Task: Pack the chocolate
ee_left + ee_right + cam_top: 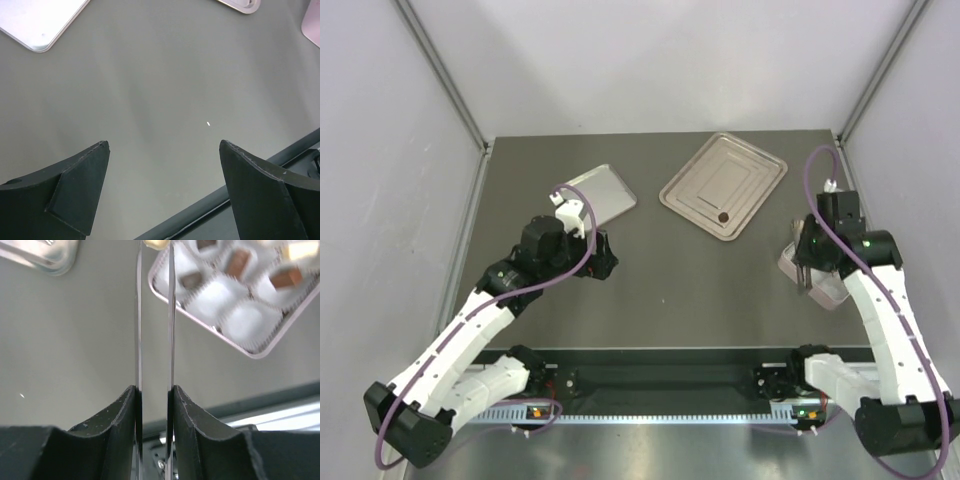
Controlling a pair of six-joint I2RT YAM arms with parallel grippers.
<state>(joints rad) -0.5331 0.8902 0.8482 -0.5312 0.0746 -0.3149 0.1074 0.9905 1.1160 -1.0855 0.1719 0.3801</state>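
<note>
Grey desk (pixel 670 290), pale walls: the bent left arm holds its left hand (pixel 162 145) high over the surface, jaws wide and empty. The right arm angles down, its right hand (pixel 154 387) squeezed narrow on slim metal tweezers (pixel 138 315) whose tips pinch a cream chocolate piece (pixel 156 243) over the edge of the pink square box (pixel 260 347), where brown chocolate pieces (pixel 238 264) sit in white cups. Farther back, one dark chocolate piece (pixel 723 215) lies on the large silver tray (pixel 705 175).

Glossy metal tray (pixel 705 178), matt table (pixel 670 290)
</note>
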